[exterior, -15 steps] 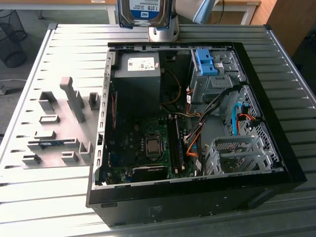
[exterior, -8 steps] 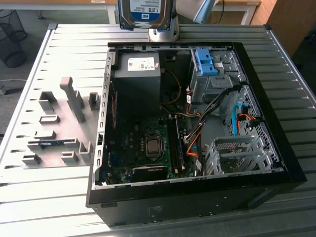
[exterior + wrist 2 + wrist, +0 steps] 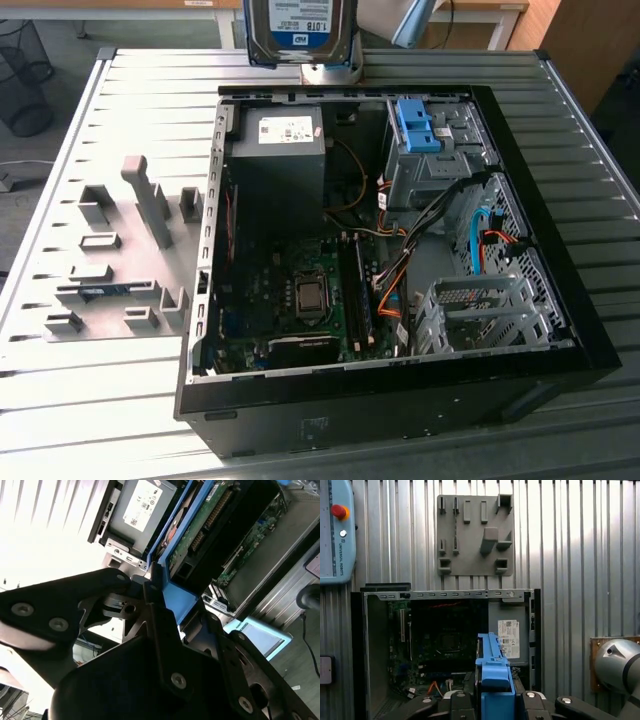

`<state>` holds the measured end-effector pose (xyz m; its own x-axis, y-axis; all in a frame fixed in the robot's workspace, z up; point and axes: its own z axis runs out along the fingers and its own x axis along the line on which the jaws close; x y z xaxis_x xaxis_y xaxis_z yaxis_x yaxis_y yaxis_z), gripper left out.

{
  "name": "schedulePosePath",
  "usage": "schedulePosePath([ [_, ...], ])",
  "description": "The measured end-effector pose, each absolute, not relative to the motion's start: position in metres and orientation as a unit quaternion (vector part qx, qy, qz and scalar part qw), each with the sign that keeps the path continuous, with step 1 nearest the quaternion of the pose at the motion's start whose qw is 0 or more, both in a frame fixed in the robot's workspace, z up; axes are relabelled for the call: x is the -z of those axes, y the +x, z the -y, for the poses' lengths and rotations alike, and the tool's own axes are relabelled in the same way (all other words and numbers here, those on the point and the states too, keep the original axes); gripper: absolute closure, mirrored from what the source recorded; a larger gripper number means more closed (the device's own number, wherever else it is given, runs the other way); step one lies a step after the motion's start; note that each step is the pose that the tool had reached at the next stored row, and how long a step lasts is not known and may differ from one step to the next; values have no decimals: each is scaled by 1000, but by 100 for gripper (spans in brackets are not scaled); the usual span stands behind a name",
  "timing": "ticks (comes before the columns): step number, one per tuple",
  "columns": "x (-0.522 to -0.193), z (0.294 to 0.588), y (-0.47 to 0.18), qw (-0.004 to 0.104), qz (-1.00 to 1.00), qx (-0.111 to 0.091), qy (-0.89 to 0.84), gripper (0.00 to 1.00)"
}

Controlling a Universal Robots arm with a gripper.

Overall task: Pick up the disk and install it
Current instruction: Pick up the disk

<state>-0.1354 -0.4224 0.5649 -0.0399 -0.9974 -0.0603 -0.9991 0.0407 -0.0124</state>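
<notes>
Tool [image 3: 494, 700] clenched on silver-grey hard disk in blue plastic carrier [image 3: 300, 28]; disk on edge, above open black computer case's [image 3: 400, 425] rim by grey power supply [image 3: 278, 150].

The exterior view's edge crops the disk [image 3: 300, 27].

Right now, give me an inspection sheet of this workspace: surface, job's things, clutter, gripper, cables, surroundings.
Surface: grey ribbed metal table, carrying an open black computer case.
Job's things: silver-grey hard disk in a blue carrier frame, held aloft at the top of the exterior view.
Clutter: grey fixture plate with raised holders beside the case; bare blue plastic bracket in the drive cage.
Gripper: black gripper, shut on the disk's frame.
Cables: orange and black wires inside the case.
Surroundings: light-blue pendant with red button; black mesh bin.
</notes>
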Motion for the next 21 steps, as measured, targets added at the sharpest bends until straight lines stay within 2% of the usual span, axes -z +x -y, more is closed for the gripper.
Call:
schedulePosePath([
  [5, -564, 430, -134, 26, -721, -16, -692, 63],
  [17, -556, 475, -133, 26, -721, -16, -692, 63],
  [21, -550, 478, -125, 26, -721, -16, -692, 63],
])
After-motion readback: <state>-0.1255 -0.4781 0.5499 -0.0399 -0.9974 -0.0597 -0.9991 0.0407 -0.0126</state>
